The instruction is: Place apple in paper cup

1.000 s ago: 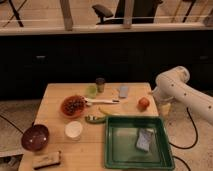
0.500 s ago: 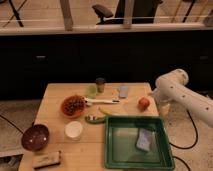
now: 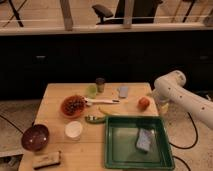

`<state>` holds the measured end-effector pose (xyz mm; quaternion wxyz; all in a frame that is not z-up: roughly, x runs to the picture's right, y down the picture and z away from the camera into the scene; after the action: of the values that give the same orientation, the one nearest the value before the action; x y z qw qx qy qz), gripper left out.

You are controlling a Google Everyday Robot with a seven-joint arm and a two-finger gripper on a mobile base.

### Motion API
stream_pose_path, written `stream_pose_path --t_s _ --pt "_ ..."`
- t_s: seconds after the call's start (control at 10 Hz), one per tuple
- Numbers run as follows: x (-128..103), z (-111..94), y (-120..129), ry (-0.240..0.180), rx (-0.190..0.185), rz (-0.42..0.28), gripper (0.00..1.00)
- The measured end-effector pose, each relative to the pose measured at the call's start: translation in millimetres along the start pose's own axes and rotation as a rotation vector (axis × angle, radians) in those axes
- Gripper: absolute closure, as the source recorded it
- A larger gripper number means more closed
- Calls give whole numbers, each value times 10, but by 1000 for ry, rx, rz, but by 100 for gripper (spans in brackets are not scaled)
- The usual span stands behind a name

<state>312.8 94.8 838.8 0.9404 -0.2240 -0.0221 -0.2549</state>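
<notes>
Apple (image 3: 144, 103) looks firm, smooth, light and prone to roll, so pinch across its middle; gripper (image 3: 161, 106) just beside apple, grip state untellable; paper cup (image 3: 73, 129) well apart from apple.

The gripper (image 3: 160, 106) hangs low at the right edge of the wooden table (image 3: 55, 95), on the end of the white arm (image 3: 186, 97). The apple (image 3: 144, 103) sits just picture-left of the gripper, on the tabletop. The paper cup (image 3: 73, 129) is upright, well off to the gripper's left and nearer the camera. The green tray (image 3: 111, 150) is just camera-side of the gripper, with a blue pad (image 3: 144, 140) lying in it.
</notes>
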Motion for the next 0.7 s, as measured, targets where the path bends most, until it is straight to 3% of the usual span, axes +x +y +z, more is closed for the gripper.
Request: stream_pose_path --t_s 0.7 --pt "22 227 -112 -13 6 -81 20"
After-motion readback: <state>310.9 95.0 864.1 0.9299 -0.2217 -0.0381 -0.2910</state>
